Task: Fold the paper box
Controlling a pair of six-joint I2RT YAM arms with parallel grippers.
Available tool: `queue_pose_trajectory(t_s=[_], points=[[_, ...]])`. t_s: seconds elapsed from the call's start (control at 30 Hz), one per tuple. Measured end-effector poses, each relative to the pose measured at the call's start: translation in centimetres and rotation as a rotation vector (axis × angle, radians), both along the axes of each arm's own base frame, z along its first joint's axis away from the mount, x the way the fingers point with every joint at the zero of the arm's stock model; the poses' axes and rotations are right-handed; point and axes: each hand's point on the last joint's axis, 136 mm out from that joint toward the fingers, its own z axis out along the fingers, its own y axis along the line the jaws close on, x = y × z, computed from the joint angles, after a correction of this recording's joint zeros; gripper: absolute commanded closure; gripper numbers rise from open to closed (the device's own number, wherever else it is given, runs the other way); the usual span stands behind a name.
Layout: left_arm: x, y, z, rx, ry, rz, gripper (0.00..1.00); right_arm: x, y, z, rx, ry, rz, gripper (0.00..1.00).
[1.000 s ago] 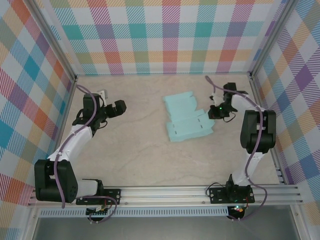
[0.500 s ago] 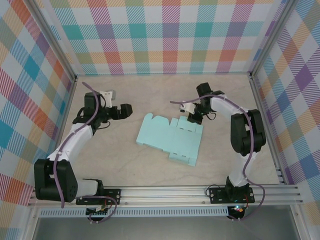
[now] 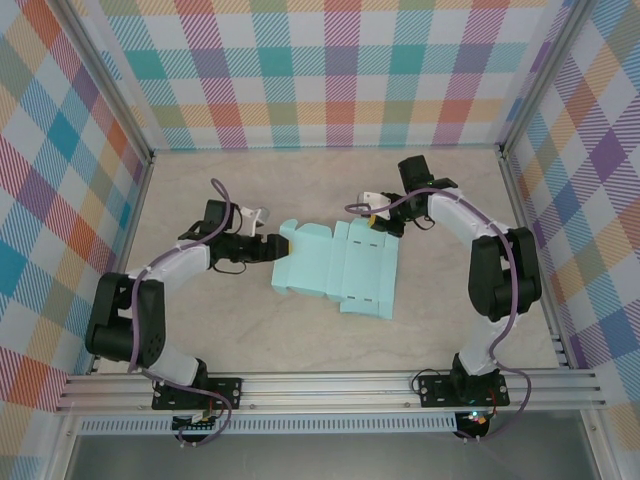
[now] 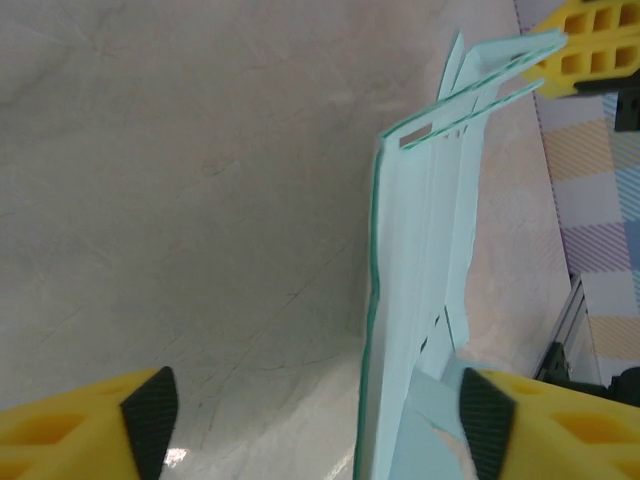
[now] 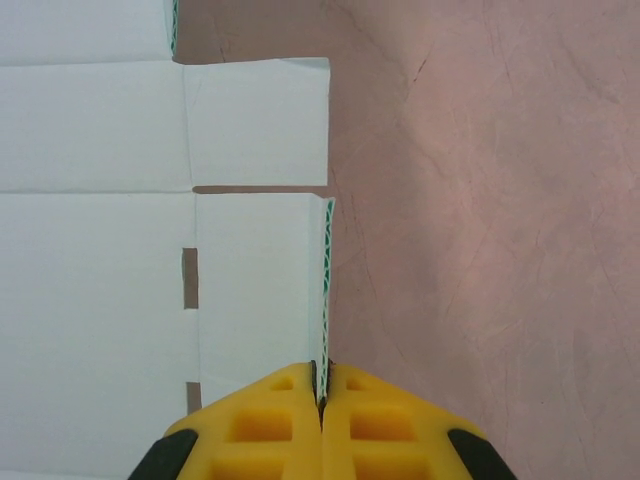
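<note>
The paper box lies mid-table as a pale mint, mostly flat cut-out with flaps. My right gripper sits at its far right corner. In the right wrist view the yellow fingers are shut on the edge of a flap of the paper box, the card pinched at my right gripper. My left gripper is at the card's left edge. In the left wrist view my left gripper is open wide, and the edge of the paper box stands between the fingers, nearer the right one.
Plaid walls enclose the beige tabletop on three sides. An aluminium rail runs along the near edge by the arm bases. Bare tabletop lies in front of the card and at the back left.
The card has been dragged left and spread flatter, held by my right gripper. My left arm has swung right and down, bringing its open fingers to the card's left edge.
</note>
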Motion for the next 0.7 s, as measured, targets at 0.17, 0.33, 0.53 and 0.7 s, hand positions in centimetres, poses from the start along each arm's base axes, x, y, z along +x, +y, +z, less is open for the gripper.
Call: queue_pose_trajectory(t_s=[0.17, 0.33, 0.53, 0.7], points=[[-0.7, -1.5, -1.1, -0.013, 0.049, -0.049, 0.66, -0.1, 0.1, 0.3, 0.009, -0.016, 0.008, 0.96], [-0.6, -2.4, -0.5, -0.045, 0.039, -0.078, 1.00, 0.2, 0.2, 0.5, 0.018, -0.019, -0.008, 0.81], [-0.1, -2.8, 0.4, -0.066, -0.001, -0.084, 1.00, 1.4, -0.7, 3.0, 0.117, -0.032, -0.174, 0.57], [0.2, -3.0, 2.9, -0.096, -0.070, -0.079, 1.00, 2.7, -6.6, 8.7, 0.382, -0.026, -0.524, 0.42]])
